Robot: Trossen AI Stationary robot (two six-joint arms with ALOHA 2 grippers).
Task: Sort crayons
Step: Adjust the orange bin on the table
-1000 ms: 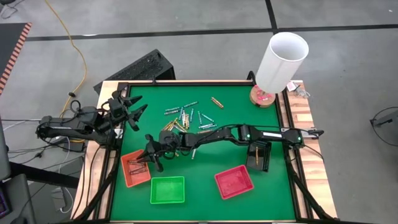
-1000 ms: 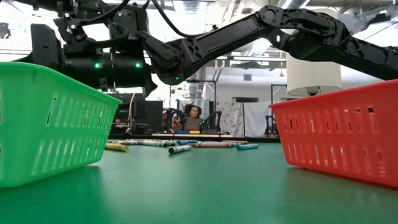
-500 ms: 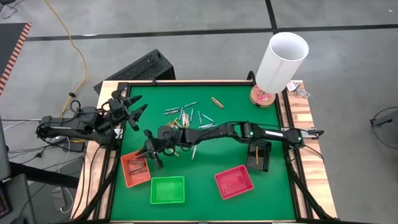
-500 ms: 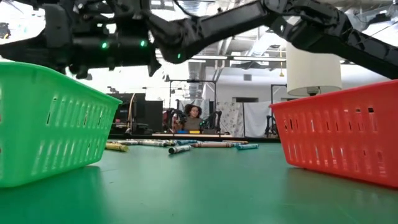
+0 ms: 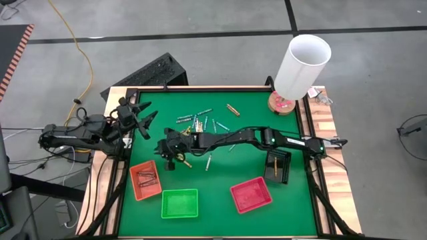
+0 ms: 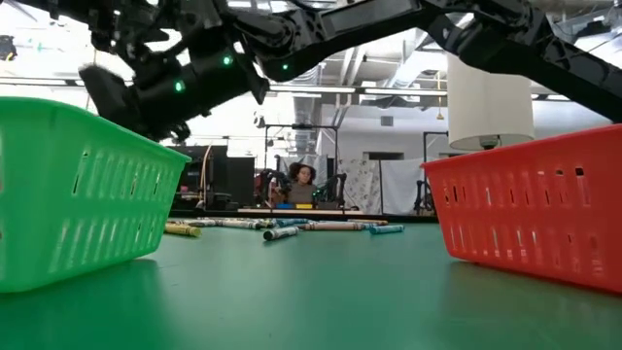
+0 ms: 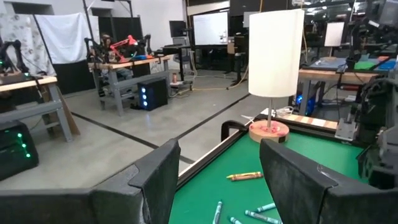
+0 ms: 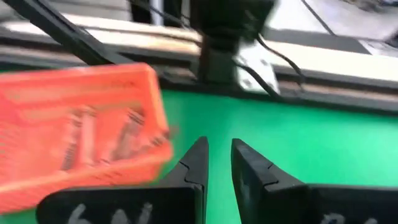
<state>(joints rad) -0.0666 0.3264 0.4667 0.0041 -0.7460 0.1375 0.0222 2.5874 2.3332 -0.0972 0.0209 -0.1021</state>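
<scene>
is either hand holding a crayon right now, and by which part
Neither. The right hand shows bare green table between its nearly closed fingers, just off the orange tray. The left hand is open and empty at the table's left edge.

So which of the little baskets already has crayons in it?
The orange basket, at the table's front left. Reddish-brown crayons lie inside it, while the green basket and red basket show bare bottoms.
</scene>
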